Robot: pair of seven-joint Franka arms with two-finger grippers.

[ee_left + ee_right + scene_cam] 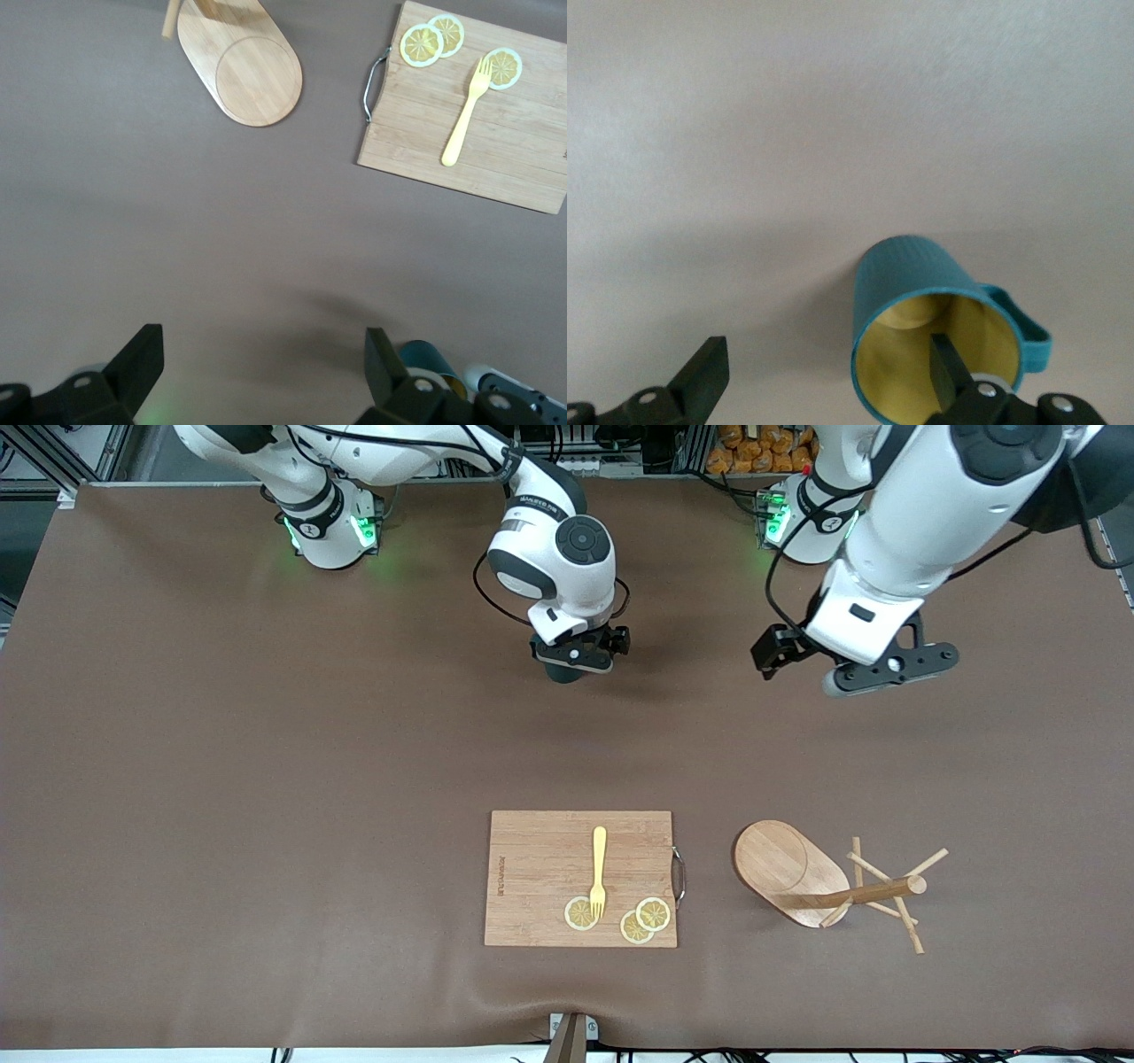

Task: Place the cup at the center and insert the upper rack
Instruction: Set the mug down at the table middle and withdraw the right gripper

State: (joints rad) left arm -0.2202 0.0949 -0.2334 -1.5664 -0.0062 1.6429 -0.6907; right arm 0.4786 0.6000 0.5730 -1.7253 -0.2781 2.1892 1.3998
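Note:
The teal cup [921, 283] stands upright on the brown table, its yellow inside facing up and its handle to one side. My right gripper [826, 361] is open over it: one finger [946, 363] hangs above the cup's mouth, the other stays well outside. In the front view the right gripper [574, 662] hides nearly all of the cup [564, 676]. The wooden upper rack [793, 872] stands upright on its base, nearer the front camera, toward the left arm's end. My left gripper [873, 677] hovers open over bare table [266, 230], holding nothing.
A wooden cutting board [580, 877] with a metal handle lies beside the rack, nearer the front camera than the cup. On it lie a yellow fork [599, 871] and three lemon slices [654, 913].

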